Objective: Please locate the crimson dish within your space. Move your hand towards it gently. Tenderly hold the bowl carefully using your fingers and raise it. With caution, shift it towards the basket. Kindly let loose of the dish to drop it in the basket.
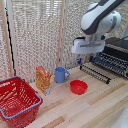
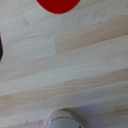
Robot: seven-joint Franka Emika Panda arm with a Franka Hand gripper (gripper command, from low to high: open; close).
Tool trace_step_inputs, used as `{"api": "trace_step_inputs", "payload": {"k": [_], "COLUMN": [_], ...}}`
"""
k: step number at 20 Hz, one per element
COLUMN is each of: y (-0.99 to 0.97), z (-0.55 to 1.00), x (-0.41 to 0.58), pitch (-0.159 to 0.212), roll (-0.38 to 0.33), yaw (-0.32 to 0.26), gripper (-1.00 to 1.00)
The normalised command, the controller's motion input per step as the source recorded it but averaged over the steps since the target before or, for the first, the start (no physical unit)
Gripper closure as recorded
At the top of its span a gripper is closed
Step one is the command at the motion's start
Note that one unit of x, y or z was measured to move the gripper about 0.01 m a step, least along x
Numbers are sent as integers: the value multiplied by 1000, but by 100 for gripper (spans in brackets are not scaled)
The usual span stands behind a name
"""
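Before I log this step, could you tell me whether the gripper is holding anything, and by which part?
Nothing is held. The gripper hangs in the air above the table, apart from the red bowl, which sits untouched on the wood.

My white arm [image 1: 100,19] bends down from one o'clock, holding my gripper [image 1: 80,61] high in the air, jaws pointing down, wide open.

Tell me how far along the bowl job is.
Nothing is done yet: the small glossy red bowl sits on the wooden table, ungrasped. The white gripper hovers above it, apart. Grasping, lifting and dropping into the red wire-mesh basket remain.
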Motion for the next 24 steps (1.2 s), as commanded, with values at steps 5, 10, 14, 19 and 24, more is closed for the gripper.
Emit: {"api": "trace_step_inputs", "payload": {"k": [5, 10, 14, 19, 24], "y": [-226, -74, 0, 0, 0], "z": [-508, -626, -631, -544, -406], "x": [10, 79, 146, 150, 179], "pitch": [-70, -21, 0, 0, -18], "roll": [32, -2, -29, -39, -35], "yaw": [-42, -14, 0, 0, 0], "gripper": [-100, -100, -100, -100, 100]}}
